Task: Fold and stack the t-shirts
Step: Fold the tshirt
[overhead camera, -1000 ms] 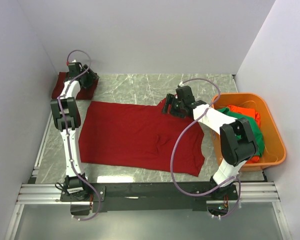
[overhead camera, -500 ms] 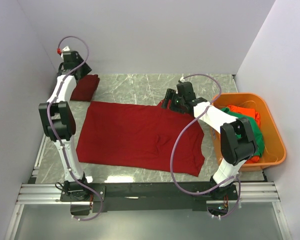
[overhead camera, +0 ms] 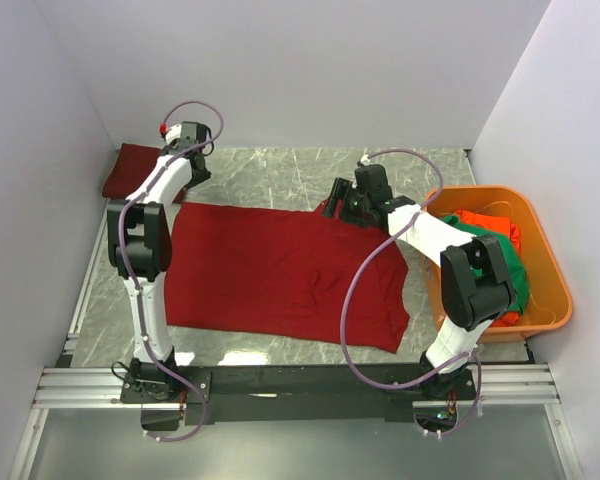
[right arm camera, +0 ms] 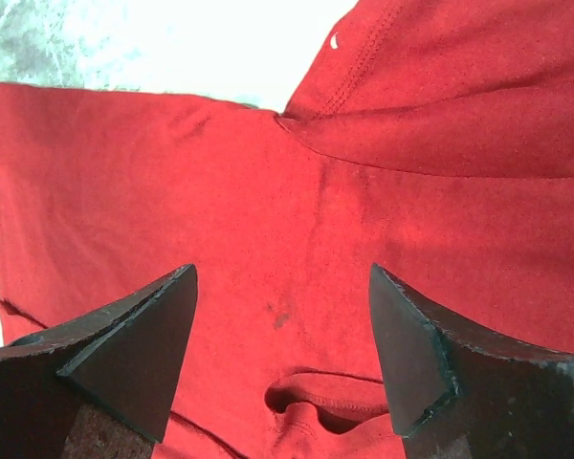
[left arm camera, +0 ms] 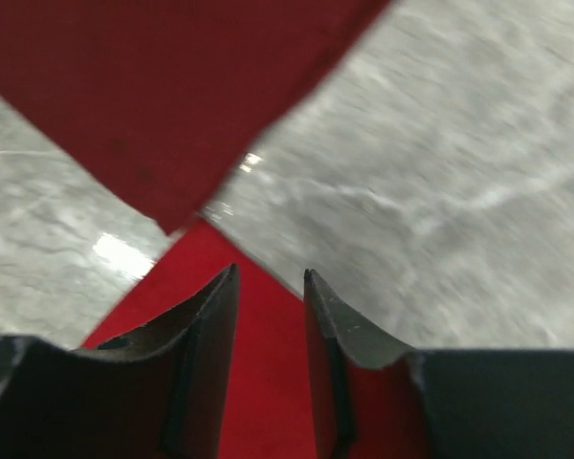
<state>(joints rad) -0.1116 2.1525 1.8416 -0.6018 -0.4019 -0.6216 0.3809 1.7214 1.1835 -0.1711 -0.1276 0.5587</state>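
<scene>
The big crimson t-shirt (overhead camera: 280, 275) lay spread flat in the middle of the marble table (overhead camera: 270, 175), one sleeve reaching toward the near right. A second crimson shirt (overhead camera: 130, 165) lay folded in the far left corner, just beyond the spread one. The green shirt (overhead camera: 500, 262) and the orange-red shirt (overhead camera: 490, 222) were heaped together in the orange tub (overhead camera: 552, 275) at the right edge of the table.

My left gripper (overhead camera: 192, 170) hung over the far left corner of the spread shirt, near the folded one. In its wrist view my left gripper (left arm camera: 268, 274) had its fingers only a little apart, with nothing between them. Below them two pieces of crimson cloth met point to point on the grey stone. I could not tell which piece belonged to which shirt.

My right gripper (overhead camera: 340, 200) hovered at the far right edge of the spread shirt, beside the tub. In its own view my right gripper (right arm camera: 282, 268) had its fingers spread wide and empty. Under them lay the crimson t-shirt (right arm camera: 220, 210), with a stitched hem folded over at the top.
</scene>
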